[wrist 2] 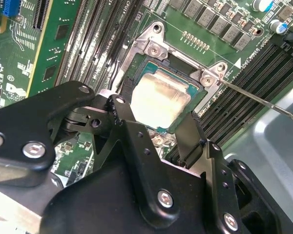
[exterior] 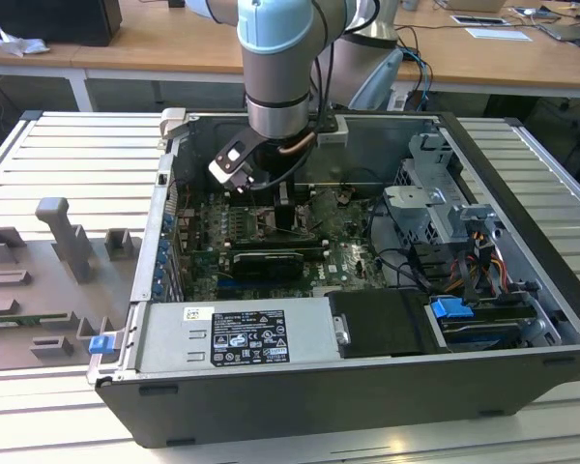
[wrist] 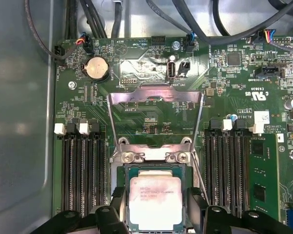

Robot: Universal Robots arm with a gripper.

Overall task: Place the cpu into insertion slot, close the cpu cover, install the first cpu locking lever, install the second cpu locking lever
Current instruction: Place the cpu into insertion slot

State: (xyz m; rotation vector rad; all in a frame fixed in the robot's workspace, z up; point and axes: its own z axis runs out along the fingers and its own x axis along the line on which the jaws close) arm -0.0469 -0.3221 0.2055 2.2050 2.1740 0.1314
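Silver-grey cpu (wrist: 155, 204) lying flat in the insertion slot (wrist: 151, 156) on the green board. The hand (wrist 2: 153, 112) straddles the chip; it does not pinch it. Beyond the socket the cpu cover (wrist: 156, 93) is swung open, inside the computer case (exterior: 271, 406).

The cpu (wrist: 155, 204) has a pale silver-grey, satin metal lid, faintly smudged. The cpu cover (wrist: 156, 94) is thin, mirror-bright metal, and the insertion slot (wrist: 154, 156) has a bright metal rim. The circuit board (wrist: 136, 63) is glossy green. The gripper (wrist 2: 156, 112) is matt black. The case wall (wrist: 19, 97) is dull grey sheet metal.
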